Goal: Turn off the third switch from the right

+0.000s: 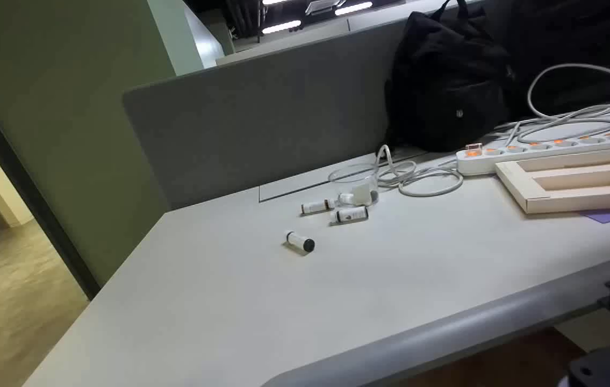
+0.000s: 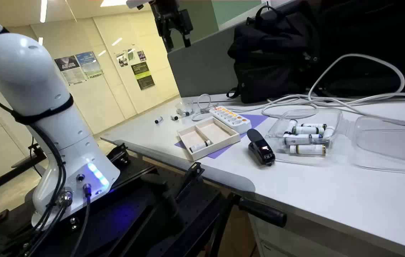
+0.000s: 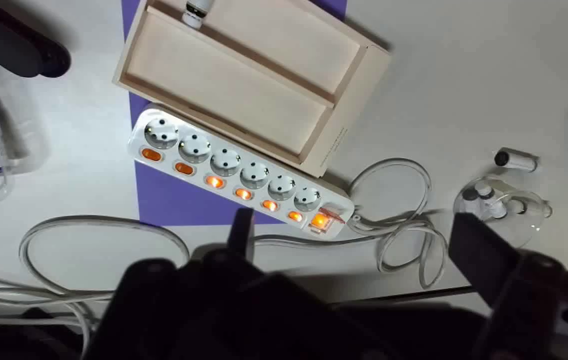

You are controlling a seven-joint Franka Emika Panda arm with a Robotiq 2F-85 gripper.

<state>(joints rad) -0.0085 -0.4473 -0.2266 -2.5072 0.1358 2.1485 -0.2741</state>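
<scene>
In an exterior view, the oblong plastic power strip (image 2: 230, 119) lay toward five o'clock from the gripper (image 2: 178, 44), jaws apart.

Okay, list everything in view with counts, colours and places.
Table: one, white, centre
Partition: one, grey, behind table
Bags: apparently two, black, before partition
Cables: count unclear, pale, across table
Sheet: one, purple, on table
Tray: one, pale wood, partly over sheet
Power strip: one, white, beside tray
Switches: seven, orange, on strip
Box: one, clear, on table
Lid: one, clear, beside box
Cup: one, clear, by cables
Vials: many, white, in tray and box, by cup
Likely stapler: one, black, between tray and box
Posters: several, multicoloured, on wall
Arm: one, white, beside table
Fingers: two, black, open above table
</scene>
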